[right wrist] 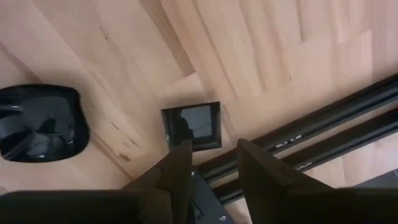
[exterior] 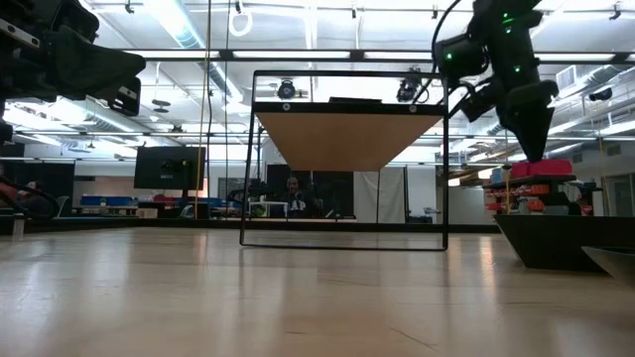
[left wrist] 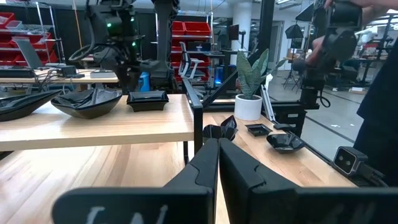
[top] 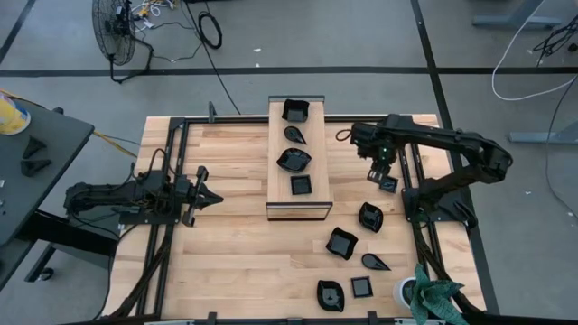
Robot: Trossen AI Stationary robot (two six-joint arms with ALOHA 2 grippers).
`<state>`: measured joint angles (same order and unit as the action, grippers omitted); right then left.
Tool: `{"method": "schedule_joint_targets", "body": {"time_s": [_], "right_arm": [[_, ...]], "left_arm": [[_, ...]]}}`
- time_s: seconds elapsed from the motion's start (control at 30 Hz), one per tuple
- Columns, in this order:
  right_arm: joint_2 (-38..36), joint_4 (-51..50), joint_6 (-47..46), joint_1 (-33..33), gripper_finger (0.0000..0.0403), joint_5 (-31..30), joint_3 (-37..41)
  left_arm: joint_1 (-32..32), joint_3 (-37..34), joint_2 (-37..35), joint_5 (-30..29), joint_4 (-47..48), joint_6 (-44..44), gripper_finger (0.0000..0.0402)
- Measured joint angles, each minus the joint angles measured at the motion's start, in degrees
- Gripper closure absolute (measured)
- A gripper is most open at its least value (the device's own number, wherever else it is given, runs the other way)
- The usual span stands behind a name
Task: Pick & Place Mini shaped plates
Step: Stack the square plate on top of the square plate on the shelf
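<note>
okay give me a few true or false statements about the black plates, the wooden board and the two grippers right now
1. Four black plates lie on the raised wooden board. True.
2. The right gripper holds a plate. False: its open fingers are empty, above a small square plate.
3. The left gripper is shut. True.
4. The left gripper hovers over the board. False: it waits to the board's left.

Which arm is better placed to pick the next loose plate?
The right. The right gripper hangs with jaws open just above a small square plate by the table's right rail, near the other loose plates. The left gripper, jaws shut, waits left of the wooden board.
</note>
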<state>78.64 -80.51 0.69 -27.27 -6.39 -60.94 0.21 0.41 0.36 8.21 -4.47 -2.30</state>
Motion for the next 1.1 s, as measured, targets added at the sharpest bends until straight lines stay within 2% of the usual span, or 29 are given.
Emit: {"method": "schedule_joint_targets", "body": {"time_s": [0.17,0.4,0.6,0.87,1.1], "right_arm": [[2.4,0.5,4.5,-1.7,0.0262,2.0,0.0],[5.2,1.0,5.0,-3.3,0.0202,3.0,0.0],[2.8,5.8,5.8,-3.4,0.0168,2.8,4.1],[-1.0,6.7,7.5,-4.2,0.0163,2.9,12.3],[-1.5,6.8,13.7,-7.9,0.0163,2.8,15.8]], "left_arm": [[0.0,0.0,0.0,0.0,0.0,0.0,0.0383],[0.0,0.0,0.0,0.0,0.0,0.0,0.0383],[0.0,0.0,0.0,0.0,0.0,0.0,0.0383],[0.0,0.0,0.0,0.0,0.0,0.0,0.0383],[0.0,0.0,0.0,0.0,0.0,0.0,0.0383]]}}
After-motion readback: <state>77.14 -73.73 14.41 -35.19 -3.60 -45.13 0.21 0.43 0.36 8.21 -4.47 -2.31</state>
